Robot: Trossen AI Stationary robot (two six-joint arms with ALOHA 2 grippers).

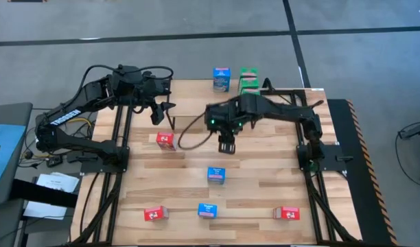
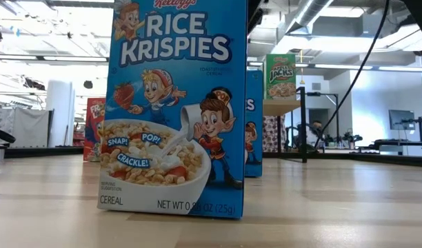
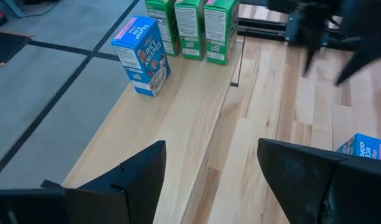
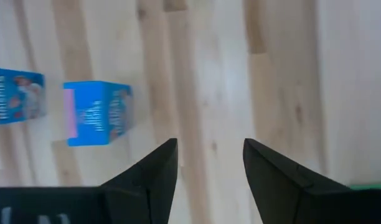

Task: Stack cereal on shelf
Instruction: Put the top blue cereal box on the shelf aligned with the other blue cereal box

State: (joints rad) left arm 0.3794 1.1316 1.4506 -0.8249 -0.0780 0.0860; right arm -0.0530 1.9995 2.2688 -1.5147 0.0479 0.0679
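The shelf (image 3: 172, 118) stands at the table's far edge. On its top stand one blue cereal box (image 3: 141, 56) and three green ones (image 3: 190, 25) in a row. My left gripper (image 3: 209, 180) hovers open near the shelf's left part, holding nothing. My right gripper (image 1: 227, 144) hangs open over the middle of the table, pointing down, with bare wood between its fingers (image 4: 153, 168). A blue box (image 4: 94, 113) stands upright on the table a little nearer than it. A red box (image 1: 165, 140) stands to its left.
Along the near edge stand a red box (image 1: 155, 214), a blue box (image 1: 208, 210) and another red box (image 1: 287, 213). The low view is filled by the near blue box (image 2: 176, 103). Black arm frames run down both table sides.
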